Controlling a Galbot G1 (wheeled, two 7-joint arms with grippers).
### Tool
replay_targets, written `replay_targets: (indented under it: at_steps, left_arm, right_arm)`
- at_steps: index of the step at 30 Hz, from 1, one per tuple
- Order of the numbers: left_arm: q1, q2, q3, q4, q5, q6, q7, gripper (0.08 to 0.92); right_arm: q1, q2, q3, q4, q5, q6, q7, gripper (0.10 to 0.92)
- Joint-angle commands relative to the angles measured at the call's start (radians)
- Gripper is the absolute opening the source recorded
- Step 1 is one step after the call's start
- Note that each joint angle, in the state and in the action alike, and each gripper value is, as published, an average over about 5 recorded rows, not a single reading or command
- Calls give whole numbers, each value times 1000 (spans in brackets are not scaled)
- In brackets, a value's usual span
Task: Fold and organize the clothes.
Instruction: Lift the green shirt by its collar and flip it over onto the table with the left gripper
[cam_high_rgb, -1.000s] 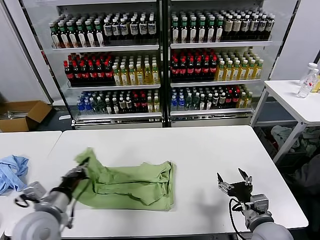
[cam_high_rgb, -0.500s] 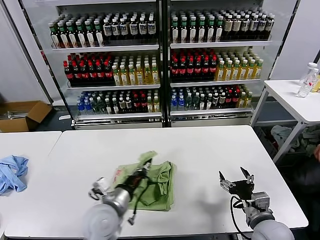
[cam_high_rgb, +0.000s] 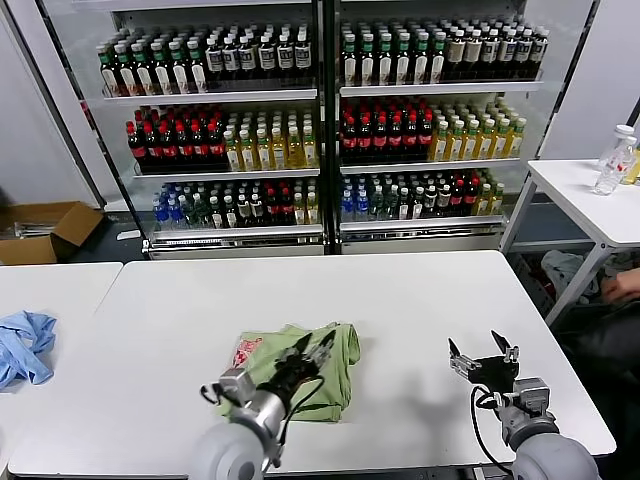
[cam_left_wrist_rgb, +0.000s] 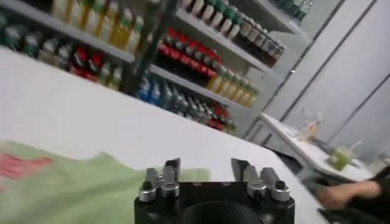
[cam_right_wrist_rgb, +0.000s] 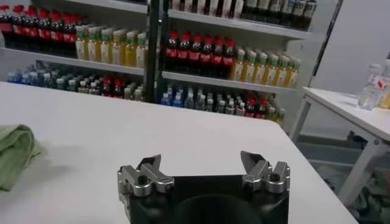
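Note:
The light green polo shirt (cam_high_rgb: 338, 372) lies folded in a compact bundle on the white table (cam_high_rgb: 400, 290), its red-white mark (cam_high_rgb: 245, 352) facing up at the left end. My left gripper (cam_high_rgb: 310, 349) hovers just over the bundle's middle, open and holding nothing. In the left wrist view the left gripper (cam_left_wrist_rgb: 206, 167) stands open, with the green fabric (cam_left_wrist_rgb: 73, 189) below and to one side. My right gripper (cam_high_rgb: 483, 352) waits open above bare table, well to the right of the shirt. The right wrist view shows that open gripper (cam_right_wrist_rgb: 201, 161) and the shirt's edge (cam_right_wrist_rgb: 12, 155).
A light blue garment (cam_high_rgb: 22, 345) lies on the neighbouring table at the left. Drink shelves (cam_high_rgb: 320, 130) fill the background. A cardboard box (cam_high_rgb: 45, 228) sits on the floor at left. A small side table (cam_high_rgb: 590, 200) with a bottle stands at right.
My left gripper carried the shirt's left part over to the right, folding the shirt into a shorter bundle, then opened and let go. The right gripper barely shifted.

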Motion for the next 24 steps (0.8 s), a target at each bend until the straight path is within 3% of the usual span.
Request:
replay_targets:
  at_steps: [1,6,15,24]
  left_arm:
    - [106,129,-257,112,178,-54,-46,669]
    - [89,129,-231,171,182,-47,-51,797]
    - [73,74,-167,143,7,-34,6,810]
    - [43,73,-219,204,-264,6,65,542]
  right_arm:
    - [19,17,-31,-8,-7,-3,2,823]
    - [22,26,-38,-3,-18,-5,3,823]
    - [-13,29,-5,29,-23,-11,4,823]
    - [-72,37,50,60,-23,-10,3,823]
